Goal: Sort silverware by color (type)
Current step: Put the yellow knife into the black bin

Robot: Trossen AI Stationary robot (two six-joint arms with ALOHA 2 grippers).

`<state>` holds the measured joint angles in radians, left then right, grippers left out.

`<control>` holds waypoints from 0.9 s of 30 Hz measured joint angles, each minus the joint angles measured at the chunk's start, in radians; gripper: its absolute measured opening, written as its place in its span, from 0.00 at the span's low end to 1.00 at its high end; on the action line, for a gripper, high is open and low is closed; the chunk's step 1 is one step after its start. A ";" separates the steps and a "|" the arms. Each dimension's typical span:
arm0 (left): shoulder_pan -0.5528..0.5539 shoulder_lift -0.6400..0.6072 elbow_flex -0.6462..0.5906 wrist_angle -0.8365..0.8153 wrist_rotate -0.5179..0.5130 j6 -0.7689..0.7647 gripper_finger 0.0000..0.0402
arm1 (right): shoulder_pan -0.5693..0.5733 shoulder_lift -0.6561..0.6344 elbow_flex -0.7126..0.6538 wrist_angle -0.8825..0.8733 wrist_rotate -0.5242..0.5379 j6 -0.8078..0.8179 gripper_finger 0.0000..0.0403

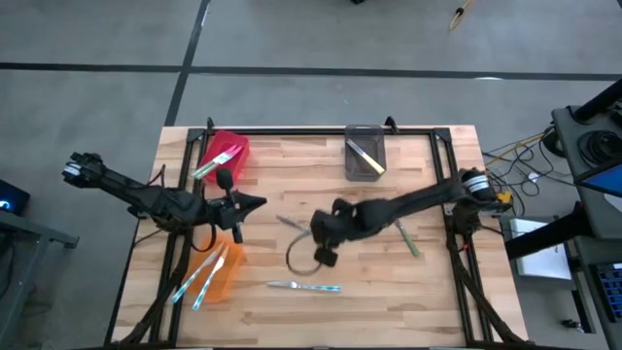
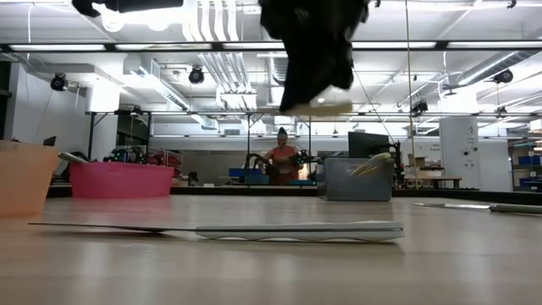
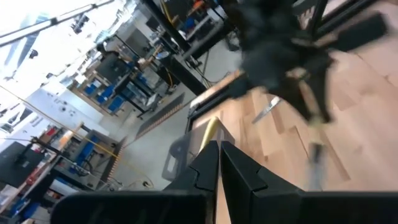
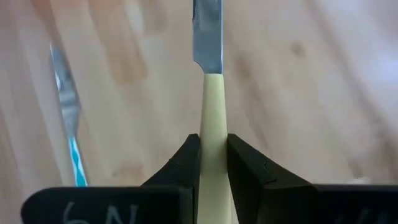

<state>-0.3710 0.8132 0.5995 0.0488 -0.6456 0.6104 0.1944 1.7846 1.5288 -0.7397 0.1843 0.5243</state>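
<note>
A wooden table [image 1: 389,301] is being worked at by two dark arms, with a red bin [image 1: 225,151] holding green-handled knives at its far left, an orange bin [image 1: 220,270] holding light-blue-handled knives [image 1: 202,280] at its near left, and a grey bin [image 1: 364,154] holding a yellow-handled one at its far middle. Near the table's middle, a yellow-handled knife [image 4: 212,112] is being pinched by its handle between the fingers of the right gripper [image 4: 213,163], while the left gripper [image 3: 219,163] is being held pressed together and empty beside the orange bin. One light-blue-handled knife [image 1: 305,286] and one green-handled knife [image 1: 408,238] are being left lying loose on the boards, the former nearest the front edge.
</note>
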 joint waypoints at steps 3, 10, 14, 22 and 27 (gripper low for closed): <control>0.000 0.001 0.000 -0.005 0.000 -0.015 0.00 | -0.047 -0.058 0.003 0.004 0.004 -0.008 0.11; 0.000 0.000 0.000 -0.006 0.000 -0.036 0.00 | -0.186 -0.125 0.081 -0.037 0.052 -0.117 0.11; 0.000 0.001 0.000 -0.006 0.000 -0.036 0.00 | -0.286 -0.104 0.167 -0.142 0.045 -0.143 0.11; 0.000 0.000 0.000 -0.006 0.000 -0.036 0.00 | -0.499 -0.042 0.331 -0.500 -0.040 0.012 0.11; 0.000 0.001 0.000 -0.007 0.000 -0.036 0.00 | -0.590 -0.032 0.358 -0.668 -0.087 0.042 0.11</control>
<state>-0.3710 0.8139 0.5991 0.0422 -0.6453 0.5739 -0.3957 1.7527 1.8866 -1.4073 0.0970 0.5660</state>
